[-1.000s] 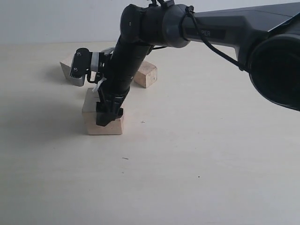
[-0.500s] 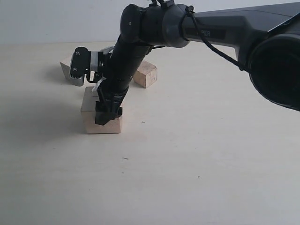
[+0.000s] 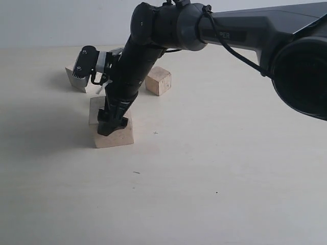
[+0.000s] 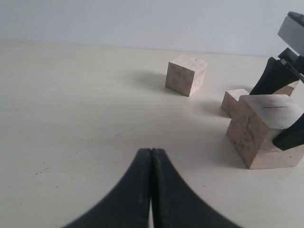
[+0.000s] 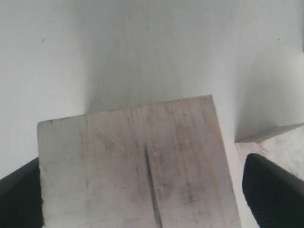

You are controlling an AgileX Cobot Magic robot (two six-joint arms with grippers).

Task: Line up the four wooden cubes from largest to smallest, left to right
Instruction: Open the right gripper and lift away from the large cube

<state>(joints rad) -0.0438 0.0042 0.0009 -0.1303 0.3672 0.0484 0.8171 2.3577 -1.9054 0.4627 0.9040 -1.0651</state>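
Observation:
The largest wooden cube (image 3: 116, 137) sits left of centre with its dark slit (image 5: 151, 185) facing the right wrist camera. My right gripper (image 3: 109, 124) reaches across and is open around it, a black finger (image 5: 273, 190) on each side. In the left wrist view this cube (image 4: 259, 135) looks tipped. The smallest cube (image 3: 95, 108) stands just behind it, nearly touching. A third cube (image 3: 158, 80) lies further back, right of the arm. The fourth cube (image 3: 71, 76) is at the back left, partly hidden by the wrist. My left gripper (image 4: 151, 152) is shut and holds nothing, well above bare table.
The pale table (image 3: 214, 168) stretches wide to the right and front of the cubes. The right arm (image 3: 214, 30) crosses above the back of the scene. A white wall (image 3: 61, 20) closes the far side.
The right wrist has swung left and slightly up, and the gripper shifted a little left on the largest cube, which now looks tipped. The other cubes have not moved.

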